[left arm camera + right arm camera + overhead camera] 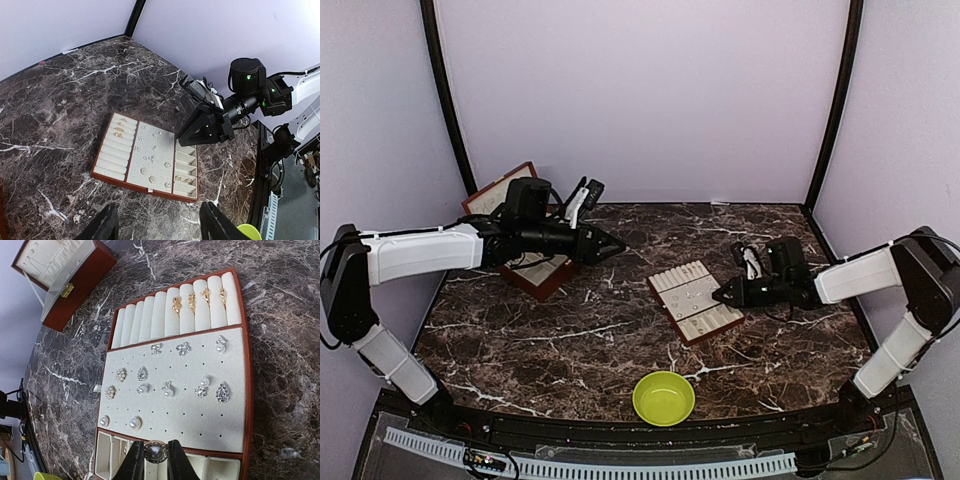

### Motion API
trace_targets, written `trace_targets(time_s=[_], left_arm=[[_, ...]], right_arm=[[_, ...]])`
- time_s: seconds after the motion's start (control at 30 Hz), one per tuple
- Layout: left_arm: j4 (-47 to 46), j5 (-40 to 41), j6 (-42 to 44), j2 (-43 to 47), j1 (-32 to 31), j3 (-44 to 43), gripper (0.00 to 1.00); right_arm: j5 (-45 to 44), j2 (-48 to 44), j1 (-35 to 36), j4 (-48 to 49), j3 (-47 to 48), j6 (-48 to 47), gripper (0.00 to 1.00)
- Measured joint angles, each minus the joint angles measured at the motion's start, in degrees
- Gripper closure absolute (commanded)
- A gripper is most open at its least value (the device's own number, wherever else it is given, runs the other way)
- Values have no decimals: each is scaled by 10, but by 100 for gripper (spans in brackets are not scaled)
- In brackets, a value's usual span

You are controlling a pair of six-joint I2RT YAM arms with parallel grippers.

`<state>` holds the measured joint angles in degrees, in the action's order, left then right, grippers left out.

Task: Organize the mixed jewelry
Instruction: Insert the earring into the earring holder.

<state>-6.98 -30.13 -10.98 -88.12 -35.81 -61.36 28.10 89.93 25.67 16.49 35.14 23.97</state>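
Observation:
The mixed jewelry lies in a flat brown-edged tray (pixel 712 331) at mid-table. Gold rings (pixel 197 300) sit in its padded rolls, and pearl and crystal studs (pixel 167 388) dot the perforated pad. My right gripper (pixel 155 446) is shut on a round piece with a dark centre and a sparkling crystal rim (pixel 156 453), held just over the tray's small compartments (pixel 107 455). In the top view it (pixel 725 295) is at the tray's right edge. My left gripper (pixel 159 210) hangs open and holds nothing, above the table left of the tray (pixel 116 178); the top view shows it (pixel 608 246) next to the hinged box.
A red-brown hinged box (pixel 65 277) with cream lining stands open at the back left, partly hidden under my left arm (pixel 430 250). A lime-green bowl (pixel 664 398) sits near the front edge. Purple walls enclose the marble table (pixel 570 340).

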Motion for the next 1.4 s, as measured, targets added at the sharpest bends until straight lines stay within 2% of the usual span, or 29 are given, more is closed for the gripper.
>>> trace_targets(time_s=[0.73,1.4], left_arm=[[4,0,0,-5,0,0,42],[5,-3,0,-8,0,0,42]], right_arm=[[-100,27,26,-73,54,-29,86],[-123,44,27,-80,68,-29,86]])
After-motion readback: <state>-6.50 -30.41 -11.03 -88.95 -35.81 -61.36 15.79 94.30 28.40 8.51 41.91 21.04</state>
